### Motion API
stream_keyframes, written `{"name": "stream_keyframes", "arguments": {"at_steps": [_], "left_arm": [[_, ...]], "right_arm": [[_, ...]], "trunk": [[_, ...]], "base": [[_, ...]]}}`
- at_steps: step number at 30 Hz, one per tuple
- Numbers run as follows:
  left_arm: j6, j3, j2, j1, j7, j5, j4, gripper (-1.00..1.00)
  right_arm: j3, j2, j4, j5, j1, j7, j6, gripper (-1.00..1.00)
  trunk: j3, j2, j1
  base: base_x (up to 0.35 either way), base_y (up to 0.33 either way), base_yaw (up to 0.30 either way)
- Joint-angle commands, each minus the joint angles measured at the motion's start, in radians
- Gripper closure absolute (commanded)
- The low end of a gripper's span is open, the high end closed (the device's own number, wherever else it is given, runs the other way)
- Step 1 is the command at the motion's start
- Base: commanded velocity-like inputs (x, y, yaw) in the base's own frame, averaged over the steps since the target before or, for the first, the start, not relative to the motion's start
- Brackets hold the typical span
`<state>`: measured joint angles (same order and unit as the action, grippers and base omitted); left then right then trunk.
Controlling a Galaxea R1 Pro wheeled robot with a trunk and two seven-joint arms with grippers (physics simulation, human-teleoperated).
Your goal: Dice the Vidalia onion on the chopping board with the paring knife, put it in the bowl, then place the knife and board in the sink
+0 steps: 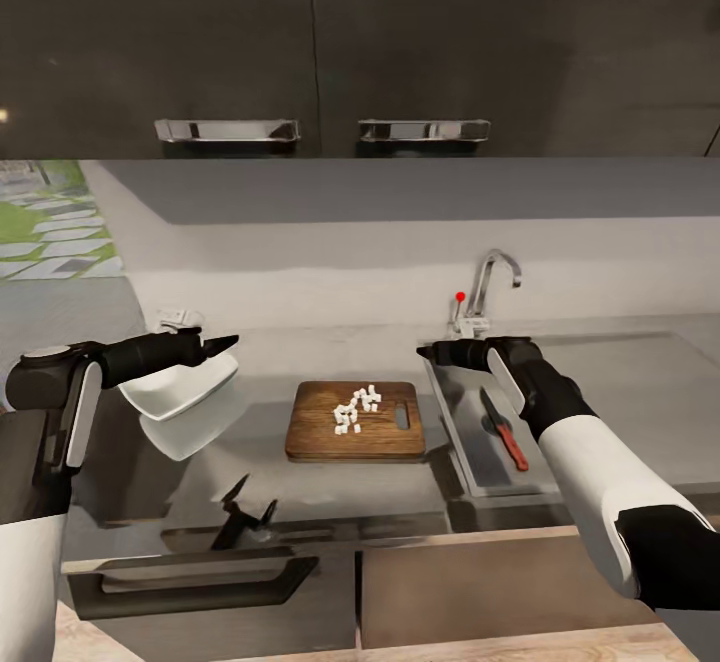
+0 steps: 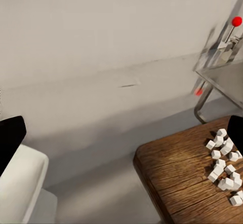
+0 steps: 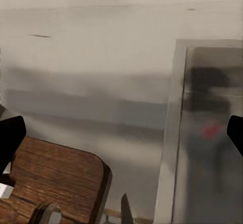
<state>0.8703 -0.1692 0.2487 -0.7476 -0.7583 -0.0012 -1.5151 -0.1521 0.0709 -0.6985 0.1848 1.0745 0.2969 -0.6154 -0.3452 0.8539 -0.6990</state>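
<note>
Head view: the chopping board (image 1: 355,421) lies flat mid-bench, diced onion (image 1: 357,409) heaped on it, with its handle slot toward the sink (image 1: 470,462). Bare bench (image 1: 270,362) runs behind the board to the wall and along its front edge. The board's right edge sits just beside the sink rim. The paring knife (image 1: 503,429) lies in the sink, red handle toward the front. The tap (image 1: 490,287) with its red knob stands behind the sink. The left arm reaches in from the side, elbow bent, its left gripper (image 1: 215,350) open and empty near the white bowl (image 1: 180,389), which stands on the bench, left of the board and apart from it. The right arm stretches forward over the sink, and the right gripper (image 1: 432,353) points toward the board; here I cannot tell how its fingers stand.

Left wrist view: the bowl's rim (image 2: 20,186) shows beside one dark finger (image 2: 10,138); the board corner (image 2: 172,178) and onion cubes (image 2: 225,168) lie beyond, with open bench between.

Right wrist view: the right fingers (image 3: 10,135) are spread wide, holding nothing, over the gap between the board corner (image 3: 66,176) and the sink rim (image 3: 169,148).
</note>
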Motion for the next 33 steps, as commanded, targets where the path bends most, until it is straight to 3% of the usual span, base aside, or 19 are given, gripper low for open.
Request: {"name": "stream_keyframes", "arguments": {"at_steps": [1,13,19,22,26,33], "left_arm": [[0.007,-0.001,0.000,-0.001,-0.004,0.000,-0.001,-1.00],[0.007,0.000,0.000,-0.001,-0.005,0.000,-0.001,-1.00],[0.006,0.003,-0.003,-0.001,-0.005,0.000,-0.001,-1.00],[0.004,0.005,-0.020,0.016,-0.009,0.005,-0.001,-1.00],[0.004,0.005,-0.020,0.039,-0.009,0.004,-0.001,-1.00],[0.003,0.005,-0.060,0.063,-0.006,0.004,-0.007,-1.00]], "right_arm": [[-0.004,0.001,-0.001,0.010,0.001,-0.004,-0.005,-1.00],[-0.004,0.001,-0.001,0.010,0.001,-0.004,-0.006,-1.00],[-0.003,0.002,-0.001,0.009,0.001,-0.008,-0.006,-1.00],[-0.003,0.019,-0.018,0.011,0.001,-0.010,0.002,-1.00],[-0.003,0.041,-0.040,0.011,0.001,-0.009,0.001,-1.00],[-0.004,0.064,-0.065,0.012,-0.015,-0.009,-0.002,-1.00]], "trunk": [[-0.001,0.001,0.000],[-0.001,0.001,0.000],[-0.001,0.001,0.000],[-0.001,0.001,0.000],[-0.001,0.001,0.000],[-0.001,0.001,0.000]], "base": [[0.000,0.029,0.000],[0.000,0.280,0.000],[0.000,0.060,0.000],[0.000,0.000,0.000],[0.000,0.000,0.000],[0.000,0.000,0.000]]}}
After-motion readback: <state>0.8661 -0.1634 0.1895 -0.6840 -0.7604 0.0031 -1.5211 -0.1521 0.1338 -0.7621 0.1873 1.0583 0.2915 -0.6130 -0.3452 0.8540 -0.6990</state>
